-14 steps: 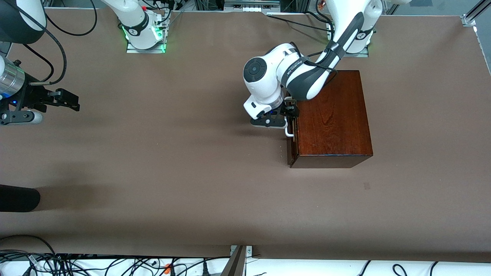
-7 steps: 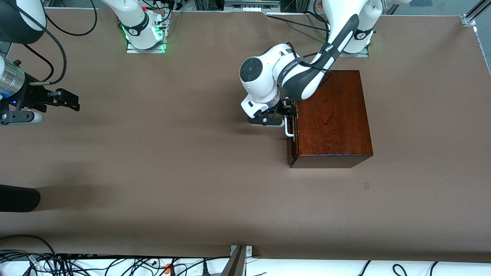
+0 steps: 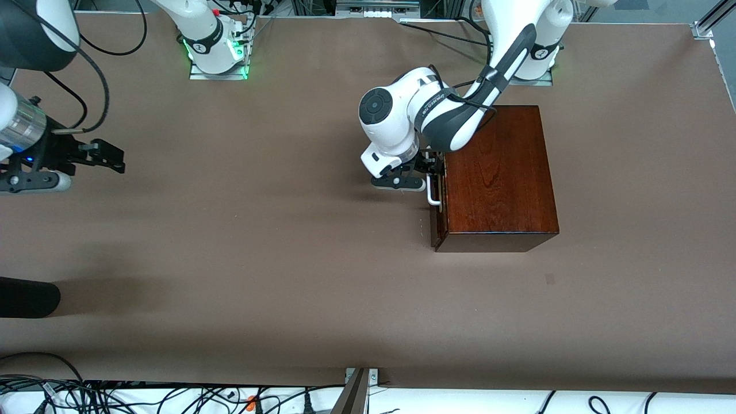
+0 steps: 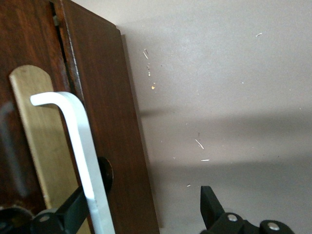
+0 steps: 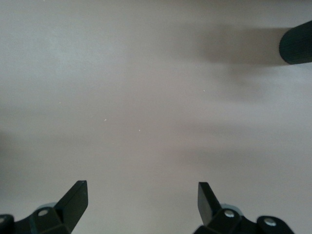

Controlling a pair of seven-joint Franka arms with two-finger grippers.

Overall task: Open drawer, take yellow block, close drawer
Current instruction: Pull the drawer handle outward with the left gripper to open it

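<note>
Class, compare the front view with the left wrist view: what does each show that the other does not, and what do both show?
Only the front view: both arms, the whole wooden box, and the right gripper, open, waiting over bare table at the right arm's end.

Only the left wrist view: one finger tucked under the white handle, the other out over the table.

Both: the left gripper open at the drawer handle; no yellow block visible.

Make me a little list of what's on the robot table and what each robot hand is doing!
Wooden box: toward the left arm's end of the table
Drawer: shut or nearly shut
Handle: white, on the drawer's front
Left gripper: open, at the handle, one finger on each side of the bar
Right gripper: open, holds nothing, waits over bare table
Yellow block: not visible
</note>
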